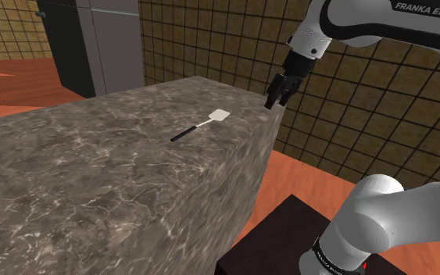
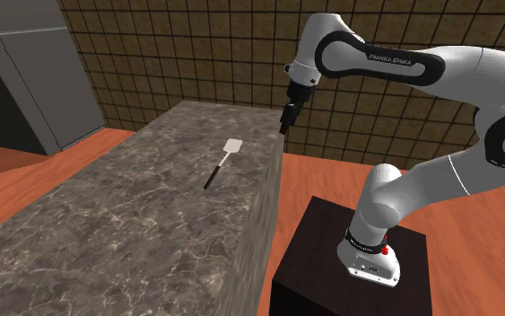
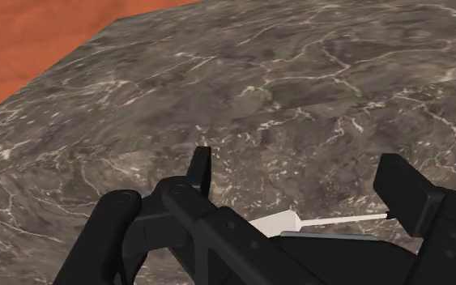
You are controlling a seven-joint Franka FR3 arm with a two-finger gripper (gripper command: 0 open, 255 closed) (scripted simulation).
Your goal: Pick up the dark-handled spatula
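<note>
A spatula [image 1: 202,125] with a white blade and a thin dark handle lies flat on the grey-brown marble counter [image 1: 93,164], near its far end. In the second exterior view the spatula [image 2: 222,163] lies with its blade toward the wall. My black gripper [image 1: 277,95] hangs in the air by the counter's far corner, to the shoulder view's right of the spatula and not touching it. In the second exterior view the gripper [image 2: 284,120] is above that same corner. From the wrist, the gripper [image 3: 297,162] is open, and the spatula [image 3: 287,223] lies on the counter below the hand.
The counter [image 2: 152,206] ends in a sharp edge beside my dark stand [image 2: 349,269]. A tall grey cabinet [image 1: 93,39] stands behind the counter's far side. A brown tiled wall [image 2: 196,54] closes the back, above an orange floor [image 1: 320,187].
</note>
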